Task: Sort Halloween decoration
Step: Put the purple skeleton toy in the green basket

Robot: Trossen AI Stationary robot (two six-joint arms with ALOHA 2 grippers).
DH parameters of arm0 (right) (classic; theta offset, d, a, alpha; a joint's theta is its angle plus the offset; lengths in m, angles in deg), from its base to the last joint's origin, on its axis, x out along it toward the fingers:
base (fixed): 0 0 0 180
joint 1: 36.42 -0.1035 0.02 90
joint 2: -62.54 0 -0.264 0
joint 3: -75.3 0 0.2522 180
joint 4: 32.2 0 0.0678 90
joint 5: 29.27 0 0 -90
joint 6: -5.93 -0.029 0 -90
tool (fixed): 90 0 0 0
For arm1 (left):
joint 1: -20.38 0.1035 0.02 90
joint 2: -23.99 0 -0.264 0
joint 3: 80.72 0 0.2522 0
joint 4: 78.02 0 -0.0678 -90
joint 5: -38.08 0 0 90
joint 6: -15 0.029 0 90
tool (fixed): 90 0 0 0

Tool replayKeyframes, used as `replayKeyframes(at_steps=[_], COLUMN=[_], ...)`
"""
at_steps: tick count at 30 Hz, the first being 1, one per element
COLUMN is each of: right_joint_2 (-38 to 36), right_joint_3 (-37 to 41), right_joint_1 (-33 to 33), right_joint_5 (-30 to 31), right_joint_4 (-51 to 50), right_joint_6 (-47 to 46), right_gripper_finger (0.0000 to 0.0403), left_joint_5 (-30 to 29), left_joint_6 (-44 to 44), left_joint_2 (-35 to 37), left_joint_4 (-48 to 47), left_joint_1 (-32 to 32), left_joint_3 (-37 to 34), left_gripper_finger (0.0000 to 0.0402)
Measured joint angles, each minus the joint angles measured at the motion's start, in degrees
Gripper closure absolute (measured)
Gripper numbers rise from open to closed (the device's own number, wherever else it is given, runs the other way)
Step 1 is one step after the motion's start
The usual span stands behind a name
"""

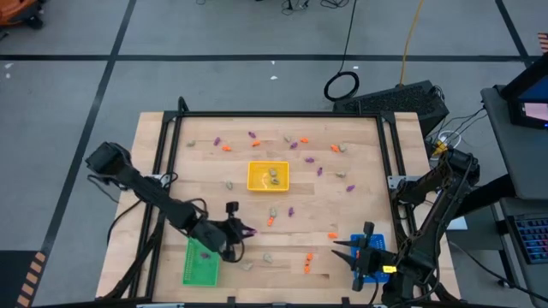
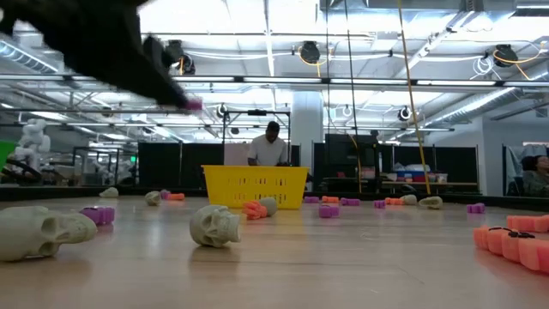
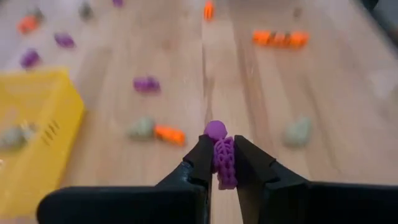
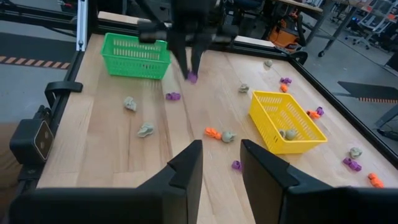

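Note:
My left gripper (image 1: 245, 231) hangs above the table's near left part, just right of the green tray (image 1: 201, 260), shut on a purple skeleton trinket (image 3: 221, 155). The low view shows it high up (image 2: 190, 104). My right gripper (image 4: 221, 163) waits open over the blue tray (image 1: 370, 263) at the near right, nothing between its fingers. Orange (image 1: 306, 258), purple (image 1: 291, 210) and pale skull trinkets (image 2: 214, 225) lie scattered on the wood. The yellow tray (image 1: 268, 176) at mid-table holds pale skulls (image 1: 273, 178). My left gripper pinches the purple skeleton's ribbed body (image 3: 224, 167) between its two fingers. The round head (image 3: 216, 129) sticks out past the fingertips, so the trinket lies along the fingers. The fingers slant down toward the table's right side. The trinket is lifted clear of the table (image 4: 192, 77).
A dark frame (image 1: 171, 154) borders the tabletop. A purple piece (image 4: 173, 96) and two pale skulls (image 4: 129, 102) lie near the green tray. An orange piece beside a pale one (image 3: 158, 131) lies ahead of my left gripper. A person (image 2: 270, 146) stands behind the table.

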State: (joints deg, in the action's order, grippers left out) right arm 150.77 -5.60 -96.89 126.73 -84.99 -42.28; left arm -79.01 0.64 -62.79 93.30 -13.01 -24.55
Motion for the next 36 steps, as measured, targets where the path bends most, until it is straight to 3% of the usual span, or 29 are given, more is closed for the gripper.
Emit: replayKeyframes(at_steps=[12, 18, 29, 36], right_joint_2=[0.0, 0.0, 0.0, 0.0], right_joint_3=[0.0, 0.0, 0.0, 0.0], right_joint_1=[0.02, 0.02, 0.1, 0.11], right_joint_5=[-0.01, 0.0, 0.11, 0.17], right_joint_4=[0.06, 0.06, 0.04, 0.04], right_joint_6=[-0.13, -0.11, -0.11, -0.11], right_gripper_finger=[0.0309, 0.0309, 0.0309, 0.0309], left_joint_5=[-1.76, -1.94, -1.92, 0.37], left_joint_6=[13.37, 14.94, 15.14, 33.8], left_joint_2=[19.08, 25.58, 27.62, 27.62], left_joint_4=[-2.24, -2.89, -3.11, -3.08], left_joint_1=[-0.13, -0.13, -0.13, -0.13], left_joint_3=[0.02, 0.02, 0.02, 0.02], left_gripper_finger=[0.0361, 0.0361, 0.0361, 0.0361])
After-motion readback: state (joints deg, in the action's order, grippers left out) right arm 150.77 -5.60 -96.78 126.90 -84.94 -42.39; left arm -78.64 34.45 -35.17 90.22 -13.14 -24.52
